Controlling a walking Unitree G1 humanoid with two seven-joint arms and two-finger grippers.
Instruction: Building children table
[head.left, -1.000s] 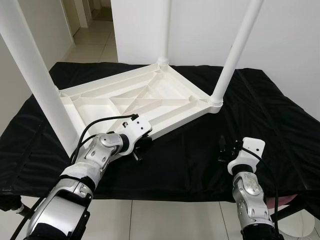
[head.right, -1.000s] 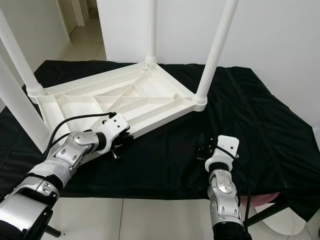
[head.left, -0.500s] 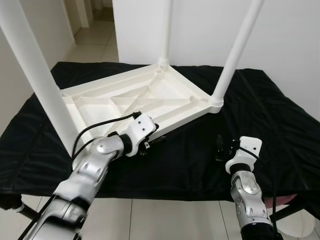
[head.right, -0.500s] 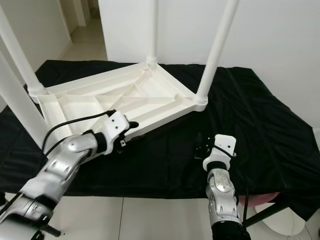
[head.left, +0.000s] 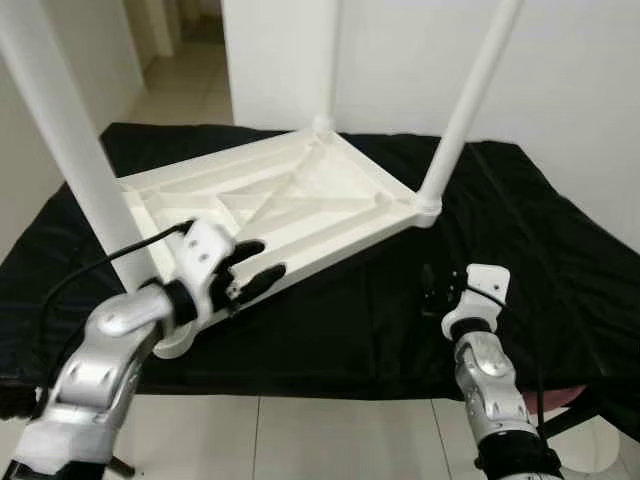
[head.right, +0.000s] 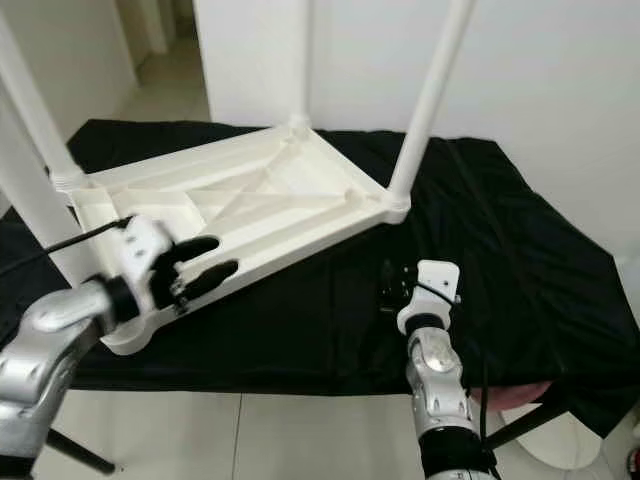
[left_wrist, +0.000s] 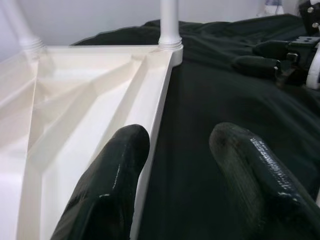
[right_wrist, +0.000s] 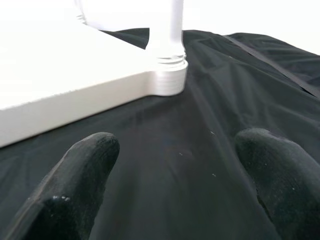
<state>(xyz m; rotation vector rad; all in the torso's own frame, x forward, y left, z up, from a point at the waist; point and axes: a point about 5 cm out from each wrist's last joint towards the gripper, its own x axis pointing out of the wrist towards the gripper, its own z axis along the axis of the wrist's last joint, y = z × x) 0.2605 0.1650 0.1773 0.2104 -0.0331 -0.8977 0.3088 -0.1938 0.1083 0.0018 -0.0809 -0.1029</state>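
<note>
Closest to me, at the near edge of the black-draped platform (head.left: 360, 330), the right gripper (head.left: 437, 290) hangs just above the cloth with its two black fingers spread wide and nothing between them, well apart from the work; it looks parked there so as not to foul the piece. On the other side, the left gripper (head.left: 250, 265) sits at the long near rim of the white tabletop (head.left: 300, 200), which lies upside down on the cloth with its ribbed underside facing up. That gripper's fingers are apart too, one over the rim on the ribbed inside and the other outside over the black cloth, so the rim sits in the gap, not pinched; I take this as rising and drawing back from the top. The top lies skewed across the platform, one corner coming close to the near left edge. Four white legs stand upright from its corners: the near left leg (head.left: 70, 150) rises just beside the left arm and crowds it, the right leg (head.left: 468, 100) stands at the corner nearest the right gripper, and the far leg (head.left: 328, 70) rises at the back corner before the white wall (head.left: 560, 90). Beyond the far left corner, a tiled floor (head.left: 185, 95) runs through a doorway.
</note>
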